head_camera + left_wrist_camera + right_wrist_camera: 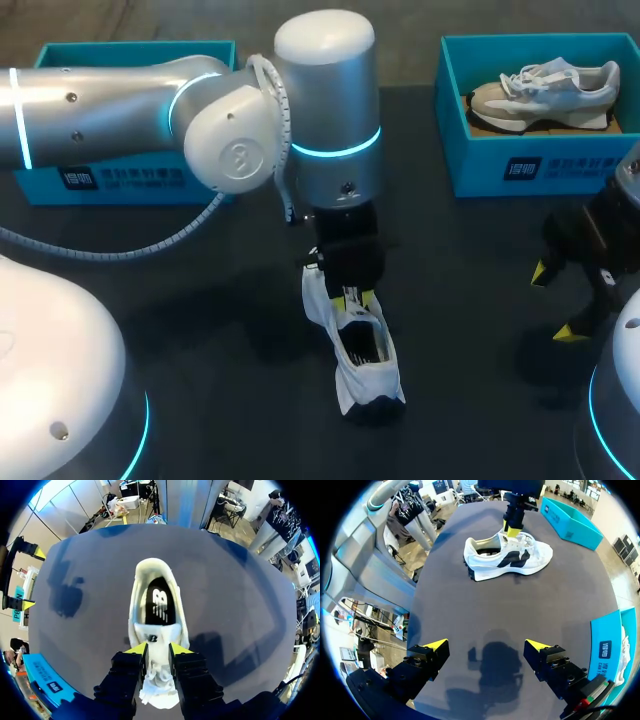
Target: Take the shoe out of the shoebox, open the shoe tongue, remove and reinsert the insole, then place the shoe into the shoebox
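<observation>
Currently the shoe (358, 350) stands upright mid-table (200, 330), well apart from the right shoebox (590, 162). The L gripper (157, 649) is clamped on the tongue (152, 630), and the R gripper (486, 646) hangs spread wide w/ nothing in it. Judged light: upper soft and floppy, sole stiffer, so pulling the tongue may drag or tip the whole shoe unless the heel is steadied. Insole (160, 607) looks thin and flexible; recommend pinching it at the heel edge.

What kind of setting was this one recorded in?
Probably a robot test bench set up for shoe handling: a dark table, a teal left shoebox and right shoebox at its far side, and the left gripper shut on a white shoe.
</observation>
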`<state>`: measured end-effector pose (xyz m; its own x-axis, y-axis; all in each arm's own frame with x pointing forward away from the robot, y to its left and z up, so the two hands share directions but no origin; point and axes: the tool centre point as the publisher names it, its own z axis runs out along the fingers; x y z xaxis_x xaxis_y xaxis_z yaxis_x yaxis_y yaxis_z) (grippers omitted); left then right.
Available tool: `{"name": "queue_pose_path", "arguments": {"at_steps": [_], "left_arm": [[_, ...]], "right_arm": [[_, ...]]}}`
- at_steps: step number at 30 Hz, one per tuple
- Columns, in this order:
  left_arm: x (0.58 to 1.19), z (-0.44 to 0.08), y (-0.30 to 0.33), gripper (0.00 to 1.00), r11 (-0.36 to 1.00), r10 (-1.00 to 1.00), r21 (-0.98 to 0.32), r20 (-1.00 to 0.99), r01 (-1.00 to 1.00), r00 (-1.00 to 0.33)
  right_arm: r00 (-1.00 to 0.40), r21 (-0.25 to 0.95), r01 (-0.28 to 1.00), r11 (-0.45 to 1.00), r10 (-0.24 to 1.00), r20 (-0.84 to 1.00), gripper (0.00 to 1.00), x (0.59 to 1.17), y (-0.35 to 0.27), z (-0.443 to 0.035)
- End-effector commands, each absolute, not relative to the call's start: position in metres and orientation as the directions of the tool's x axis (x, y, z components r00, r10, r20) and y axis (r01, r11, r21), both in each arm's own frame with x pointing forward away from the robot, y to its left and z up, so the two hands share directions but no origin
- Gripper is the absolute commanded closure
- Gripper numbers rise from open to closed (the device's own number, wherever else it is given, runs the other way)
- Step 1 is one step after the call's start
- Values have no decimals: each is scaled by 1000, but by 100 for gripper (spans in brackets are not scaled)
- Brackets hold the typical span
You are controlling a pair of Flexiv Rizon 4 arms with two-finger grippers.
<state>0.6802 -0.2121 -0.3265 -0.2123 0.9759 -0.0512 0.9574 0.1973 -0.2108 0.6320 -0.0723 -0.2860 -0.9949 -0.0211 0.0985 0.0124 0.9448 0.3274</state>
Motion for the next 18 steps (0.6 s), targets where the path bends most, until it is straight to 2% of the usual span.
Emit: {"name": "queue_pose_path", "arguments": {"at_steps": [1,7,12,17,18], "left_arm": [[680,-342,-217,74,201,975,-230,-45,952,-216],[673,-345,-213,73,204,973,-256,-51,945,-224],[667,-319,-209,69,211,970,-213,-77,954,-232],[663,-290,-205,67,297,947,-170,-72,940,-313],[662,-285,-203,63,321,939,-166,-71,932,-336]], "right_arm": [[-995,326,12,945,-20,96,0,631,-72,-287],[-995,326,12,945,-20,96,0,631,-72,-287],[-995,326,12,945,-20,96,0,631,-72,-287],[-995,326,12,945,-20,96,0,631,-72,-287],[-995,326,12,945,-20,96,0,631,-72,-287]]}}
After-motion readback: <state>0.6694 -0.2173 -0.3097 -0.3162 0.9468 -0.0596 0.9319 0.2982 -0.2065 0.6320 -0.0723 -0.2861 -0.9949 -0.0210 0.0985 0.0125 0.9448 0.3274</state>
